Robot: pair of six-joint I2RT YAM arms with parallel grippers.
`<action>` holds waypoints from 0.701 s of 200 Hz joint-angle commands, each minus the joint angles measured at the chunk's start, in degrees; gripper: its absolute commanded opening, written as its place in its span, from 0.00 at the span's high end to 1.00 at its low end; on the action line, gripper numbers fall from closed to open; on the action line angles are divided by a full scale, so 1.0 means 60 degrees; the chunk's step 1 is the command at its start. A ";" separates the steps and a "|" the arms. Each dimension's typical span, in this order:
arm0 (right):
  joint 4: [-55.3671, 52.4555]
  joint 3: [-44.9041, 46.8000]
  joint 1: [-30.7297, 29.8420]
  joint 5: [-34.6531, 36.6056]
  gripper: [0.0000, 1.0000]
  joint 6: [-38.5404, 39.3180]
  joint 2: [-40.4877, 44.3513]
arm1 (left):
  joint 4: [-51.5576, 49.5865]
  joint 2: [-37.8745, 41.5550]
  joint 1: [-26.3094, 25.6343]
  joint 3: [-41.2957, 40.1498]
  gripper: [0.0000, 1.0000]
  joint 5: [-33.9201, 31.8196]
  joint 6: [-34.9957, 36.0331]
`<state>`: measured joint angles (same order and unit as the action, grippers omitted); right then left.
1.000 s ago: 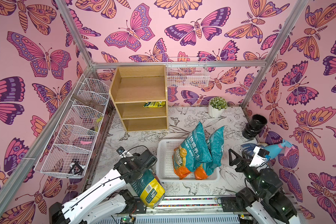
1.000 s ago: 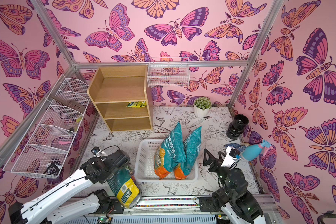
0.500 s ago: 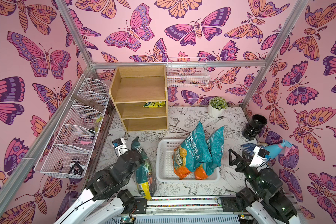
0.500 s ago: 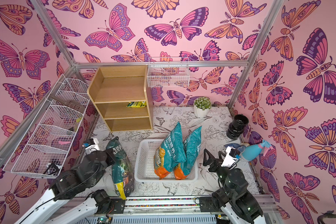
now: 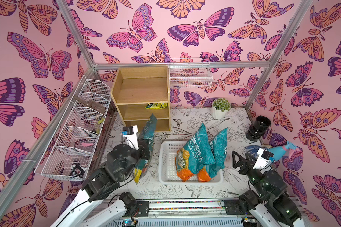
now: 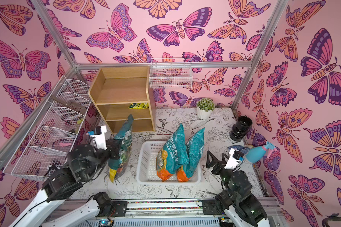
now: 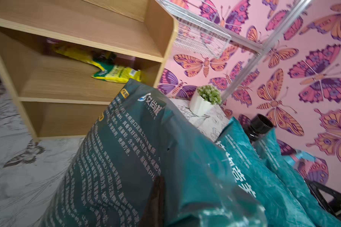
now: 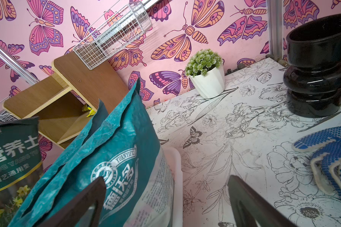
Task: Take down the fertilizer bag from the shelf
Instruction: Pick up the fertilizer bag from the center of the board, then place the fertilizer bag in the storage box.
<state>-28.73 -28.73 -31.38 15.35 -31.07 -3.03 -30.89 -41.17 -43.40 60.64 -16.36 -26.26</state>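
Left gripper [image 5: 145,150]: in both top views it is clamping shut on the dark teal bag [image 5: 149,135] from the bag's left side, left of centre in the frame; one dark finger [image 7: 158,196] is pressing into the bag's face in the left wrist view.
Dark teal bag: it is standing roughly upright, off the shelf [image 5: 142,90]. Its top edge is overlapping the shelf's lowest tier in the picture, and its yellow lower corner is pointing toward the table [image 5: 195,121]. Whether it is resting on the table cannot be told.
Shelf: it is standing at the upper centre against the back wall. Its top tier is lying bare.
Yellow bag [image 5: 157,105]: it is lying flat on the middle tier, toward the right-hand end.
White basket [image 5: 163,161]: it is sitting at the centre of the table, just right of the held bag, and is carrying two teal bags [image 5: 197,151] that are leaning side by side.
Right gripper [image 5: 241,160]: it is hovering at the lower right with its jaws spread wide and nothing between them, beside the basket's right wall.
Surroundings: a potted plant [image 5: 220,108], a black pot [image 5: 259,127] and a blue spray bottle [image 5: 282,150] are lining the right side. White wire baskets [image 5: 83,133] are hanging along the left wall.
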 commanded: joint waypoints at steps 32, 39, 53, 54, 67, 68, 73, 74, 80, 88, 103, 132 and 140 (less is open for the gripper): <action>-0.0037 0.0057 -0.0059 0.0093 0.01 0.0140 0.0016 | 0.3636 -0.0556 -0.0047 0.1388 1.00 0.1442 0.1272; -0.0030 0.0057 -0.0066 0.0098 0.01 0.0139 0.0015 | 0.3743 -0.0588 -0.0047 0.1469 1.00 0.1466 0.1366; -0.0016 0.0057 -0.0061 0.0094 0.01 0.0130 0.0007 | 0.3770 -0.0716 -0.0059 0.1700 1.00 0.1492 0.1407; -0.0009 0.0057 -0.0060 0.0100 0.01 0.0135 0.0007 | 0.3764 -0.0729 -0.0060 0.1714 1.00 0.1494 0.1412; 0.0012 0.0070 -0.0059 0.0084 0.01 0.0125 -0.0006 | 0.3770 -0.0834 -0.0062 0.1919 1.00 0.1475 0.1373; 0.0005 0.0071 -0.0059 0.0081 0.01 0.0125 -0.0007 | 0.3771 -0.0831 -0.0062 0.1927 1.00 0.1471 0.1366; 0.0015 0.0072 -0.0060 0.0086 0.01 0.0125 -0.0008 | 0.3783 -0.0844 -0.0062 0.1975 1.00 0.1456 0.1323; 0.0014 0.0072 -0.0059 0.0089 0.01 0.0125 -0.0015 | 0.3785 -0.0851 -0.0062 0.1984 1.00 0.1454 0.1312; 0.0023 0.0059 -0.0059 0.0097 0.01 0.0124 -0.0023 | 0.3837 -0.0872 -0.0062 0.2018 1.00 0.1452 0.1237; 0.0015 0.0050 -0.0058 0.0079 0.01 0.0139 -0.0050 | 0.3928 -0.0884 -0.0062 0.1976 1.00 0.1512 0.1082; 0.0038 0.0042 -0.0059 0.0092 0.01 0.0140 -0.0081 | 0.4343 -0.0834 -0.0090 0.1727 1.00 0.1759 0.0619; 0.0034 0.0042 -0.0059 0.0101 0.01 0.0154 -0.0111 | 0.5733 -0.0740 -0.0452 0.0591 1.00 0.2241 -0.0104; 0.0032 0.0042 -0.0060 0.0094 0.01 0.0154 -0.0111 | 0.6143 -0.0738 -0.0685 0.0177 1.00 0.2195 -0.0054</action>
<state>-28.71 -28.73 -31.38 15.35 -31.07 -3.31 -14.11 -47.27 -44.99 65.45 -5.69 -23.88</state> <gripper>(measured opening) 0.991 0.050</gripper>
